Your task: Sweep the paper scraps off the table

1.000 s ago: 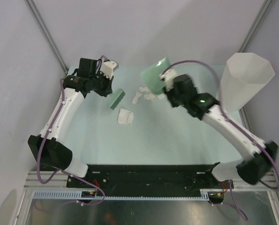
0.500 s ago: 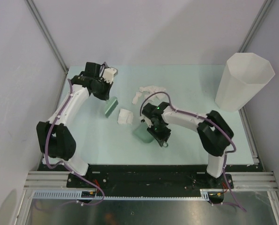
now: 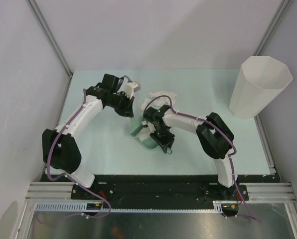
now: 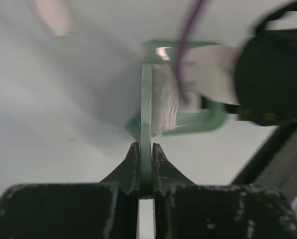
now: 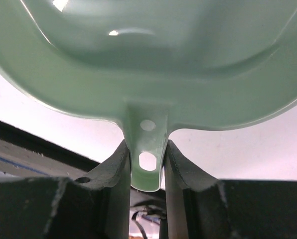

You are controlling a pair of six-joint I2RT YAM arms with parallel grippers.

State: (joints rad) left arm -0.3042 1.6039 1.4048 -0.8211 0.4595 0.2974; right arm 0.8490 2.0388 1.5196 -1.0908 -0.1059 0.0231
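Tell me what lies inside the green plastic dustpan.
One crumpled white paper scrap shows at the mouth of the green plastic dustpan, against the thin green brush. The right arm covers the rest inside.

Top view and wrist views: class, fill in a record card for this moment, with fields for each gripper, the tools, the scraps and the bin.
left gripper: shut on sweeper, a thin green piece
right gripper: shut on the handle of the dustpan
tools: sweeper close against the dustpan mouth, with what looks like white paper between them in the left wrist view
scraps: white cluster on table, beyond the dustpan
bin: upright, far right corner, apart from both arms
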